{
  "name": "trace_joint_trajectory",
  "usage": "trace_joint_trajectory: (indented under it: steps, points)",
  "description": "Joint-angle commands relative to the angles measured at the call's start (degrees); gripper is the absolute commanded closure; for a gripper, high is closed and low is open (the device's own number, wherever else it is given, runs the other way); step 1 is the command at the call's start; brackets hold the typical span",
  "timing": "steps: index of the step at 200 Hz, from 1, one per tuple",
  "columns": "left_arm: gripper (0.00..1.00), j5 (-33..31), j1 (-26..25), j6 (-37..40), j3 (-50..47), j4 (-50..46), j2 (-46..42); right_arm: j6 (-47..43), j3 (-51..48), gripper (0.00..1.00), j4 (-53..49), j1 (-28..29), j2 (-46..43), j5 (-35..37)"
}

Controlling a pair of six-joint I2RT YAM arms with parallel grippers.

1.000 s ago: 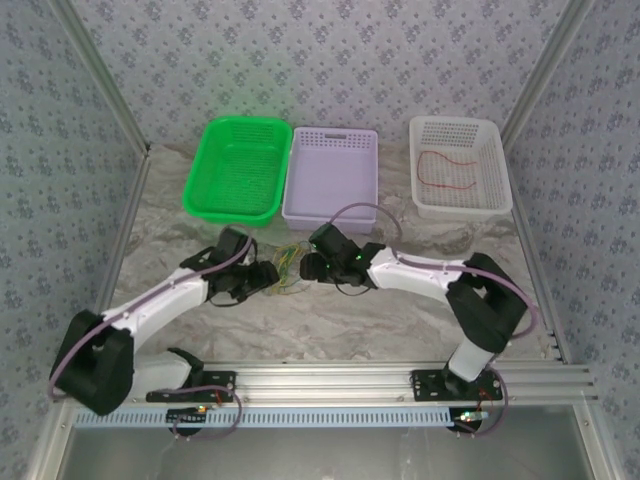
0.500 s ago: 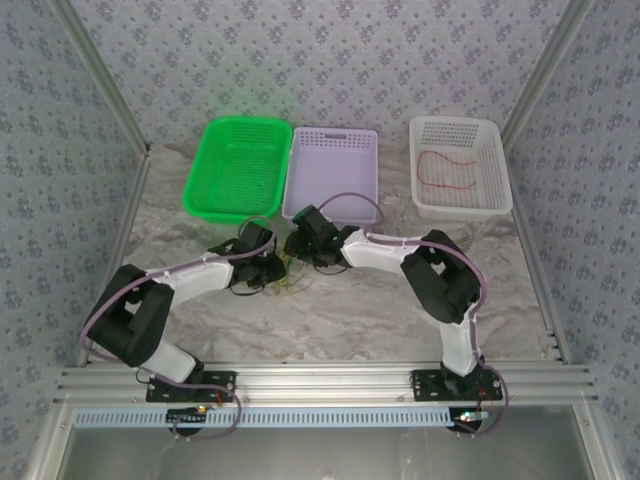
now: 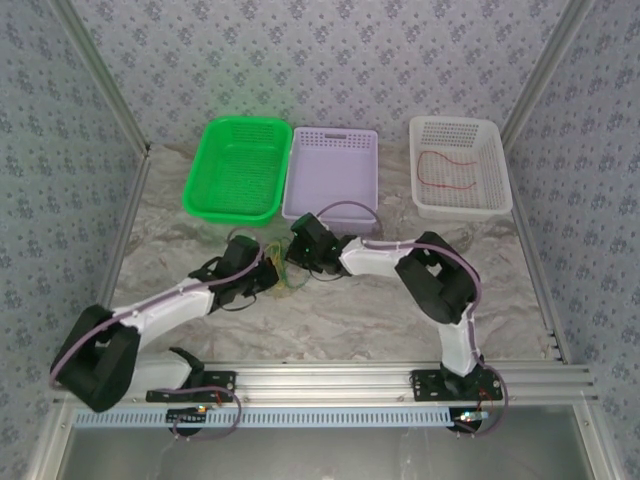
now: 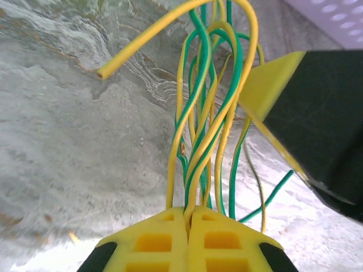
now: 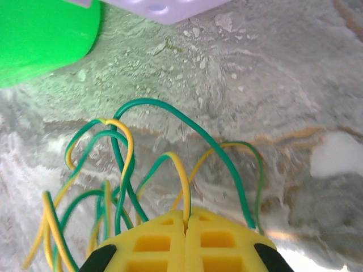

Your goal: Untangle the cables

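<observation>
Left gripper [image 3: 270, 270] and right gripper [image 3: 292, 258] are nearly tip to tip in the top view, with the yellow and green cables [image 3: 281, 272] bunched between them. A red cable [image 3: 447, 172] lies in the white basket [image 3: 495, 170], well to the right of the right gripper.

In the left wrist view, the left gripper [image 4: 187, 218] is pressed closed on the cables [image 4: 198, 130], and the right gripper [image 4: 317, 119] is just beside them.

In the right wrist view, the right gripper [image 5: 186, 220] also pinches the cables [image 5: 122, 153], which loop ahead over the surface [image 5: 255, 85].
</observation>
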Motion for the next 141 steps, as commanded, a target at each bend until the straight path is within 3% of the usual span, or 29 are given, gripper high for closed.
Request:
trace_joint_trajectory:
  steps: [1, 55, 100, 141]
  points:
    - [1.00, -1.4, 0.5, 0.4, -1.3, -3.5, -6.8, -0.7, -6.0, 1.00, 2.7, -1.2, -7.7, 5.8]
    - [1.00, -0.5, 5.4, -6.8, -5.6, -1.4, -20.8, -4.2, -18.1, 1.00, 4.8, -1.1, -27.5, 11.7]
    - [1.00, 1.1, 8.2, -8.0, -5.0, -1.7, -20.4, -8.5, -20.3, 1.00, -0.2, -2.0, -36.3, 18.2]
    - [1.00, 0.8, 8.4, -9.8, -6.3, 0.0, -20.6, -13.1, -16.8, 1.00, -7.6, -2.2, -36.9, 17.4]
